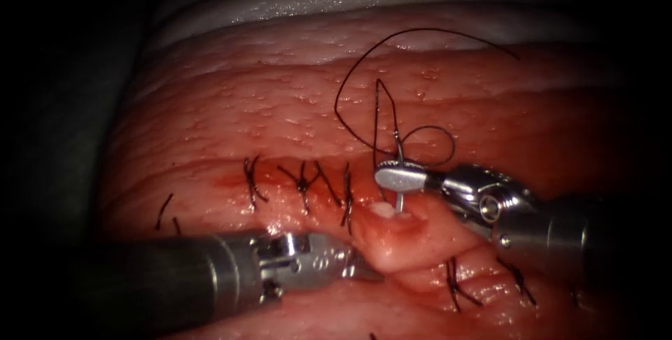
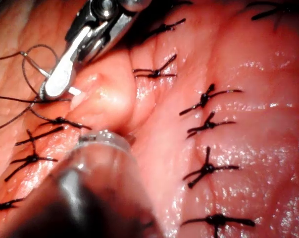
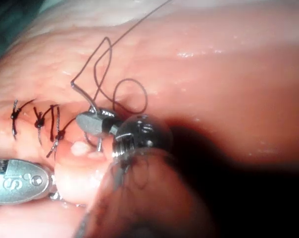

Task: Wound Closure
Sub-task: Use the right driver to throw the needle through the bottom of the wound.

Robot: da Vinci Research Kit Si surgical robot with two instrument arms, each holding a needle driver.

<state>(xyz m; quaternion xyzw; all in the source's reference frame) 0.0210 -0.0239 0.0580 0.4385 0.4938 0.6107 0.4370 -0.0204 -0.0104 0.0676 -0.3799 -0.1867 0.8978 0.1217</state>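
Note:
My right tool (image 1: pixel 399 175) comes in from the right with its jaws shut on the curved needle (image 1: pixel 399 201), gripping it toward its tail end. The needle stands steeply, its lower end entering a raised fold of tissue (image 1: pixel 402 238) at a pale spot. Its tail (image 3: pixel 85 96) rises above the jaws (image 3: pixel 92 121), and black thread (image 1: pixel 350 74) loops from there over the far tissue. My left tool (image 1: pixel 357 264) reaches in from the lower left, its jaws shut on the near edge of that fold, holding it lifted. The same fold (image 2: pixel 102 94) bulges beside the right tool (image 2: pixel 58 82).
Finished black stitches (image 1: pixel 302 186) line the cut to the left of the fold, and more (image 1: pixel 455 284) lie to the lower right. Red fluid wets the tissue around the cut. A pale fatty rim (image 1: pixel 336 1) bounds the far side.

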